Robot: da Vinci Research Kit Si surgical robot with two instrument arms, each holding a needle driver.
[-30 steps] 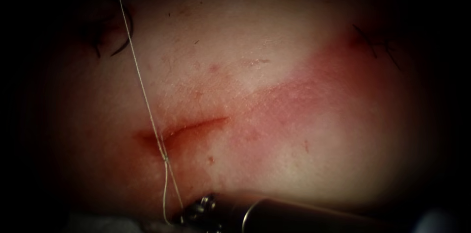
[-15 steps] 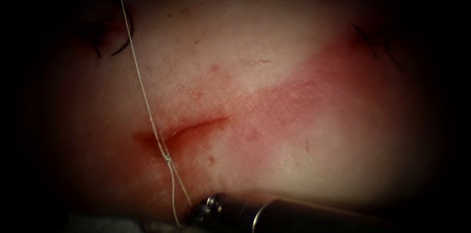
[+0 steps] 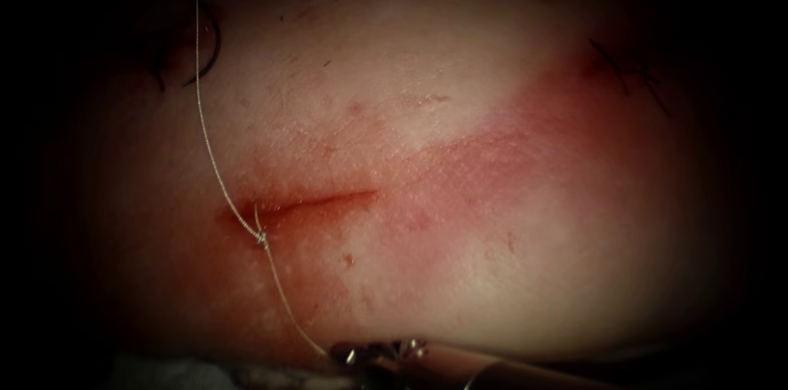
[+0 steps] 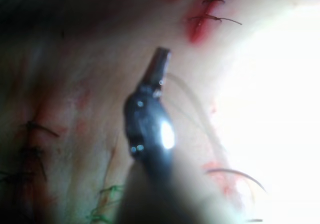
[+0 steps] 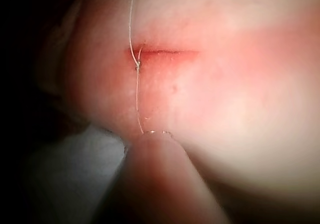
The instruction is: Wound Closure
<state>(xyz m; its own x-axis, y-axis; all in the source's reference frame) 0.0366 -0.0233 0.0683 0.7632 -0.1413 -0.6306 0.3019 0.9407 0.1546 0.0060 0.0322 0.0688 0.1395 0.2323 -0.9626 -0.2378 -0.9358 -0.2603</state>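
One cut (image 3: 316,201) left of centre on the tissue (image 3: 460,111) — one knot (image 3: 261,236) at its left end. Two strands of thread (image 3: 205,127): one to frame top, one to right end effector (image 3: 373,351), clamped on it. Left end effector (image 4: 159,67) closed, thread held.

My right tool (image 3: 373,351) sits at the endoscope picture's lower edge, its shaft cut off there; whether its jaws grip the thread (image 3: 283,300) is too small to tell. The thread's upper end runs off the top edge. My left tool (image 4: 159,67) is blurred.
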